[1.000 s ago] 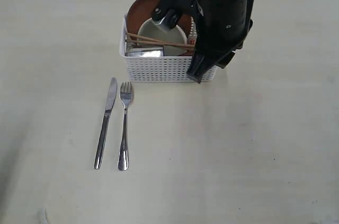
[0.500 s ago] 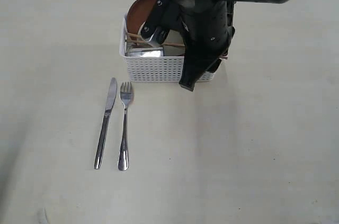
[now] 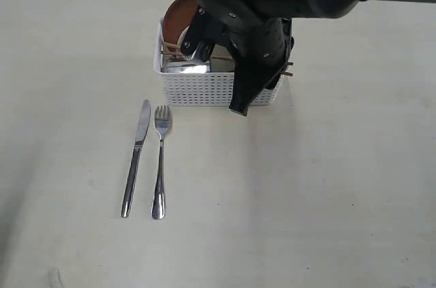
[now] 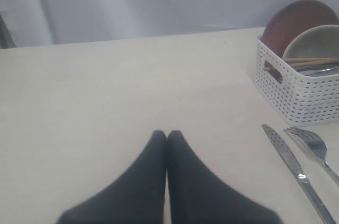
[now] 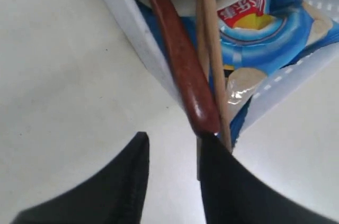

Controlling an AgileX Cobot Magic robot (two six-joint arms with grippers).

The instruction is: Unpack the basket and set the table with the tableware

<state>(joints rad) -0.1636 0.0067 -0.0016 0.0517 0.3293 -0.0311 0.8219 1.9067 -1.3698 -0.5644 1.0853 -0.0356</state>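
The white basket (image 3: 204,88) stands on the cream table (image 3: 327,186), with the brown plate (image 3: 177,12) upright at its back. My right arm hangs over it and hides the bowl there. My right gripper (image 5: 174,138) is open at the basket's corner (image 5: 139,36). The wooden spoon's handle end (image 5: 183,65) touches one fingertip (image 5: 211,142), beside the chopsticks (image 5: 210,33). Nothing lies between the fingers. Knife (image 3: 135,158) and fork (image 3: 160,162) lie side by side in front. My left gripper (image 4: 167,134) is shut and empty over bare table, away from the basket (image 4: 296,91), plate (image 4: 296,17) and bowl (image 4: 318,41).
A blue snack packet (image 5: 275,33) lies inside the basket under the spoon and chopsticks. Chopstick tips (image 3: 289,70) poke out past the basket's right side. A shiny steel piece (image 3: 184,67) shows at the basket's left end. Bare tabletop spreads to the right and front.
My right arm has swung left and lower over the basket, now covering the bowl, and its gripper has shifted left along the basket's front right corner. Knife, fork and basket have not moved.
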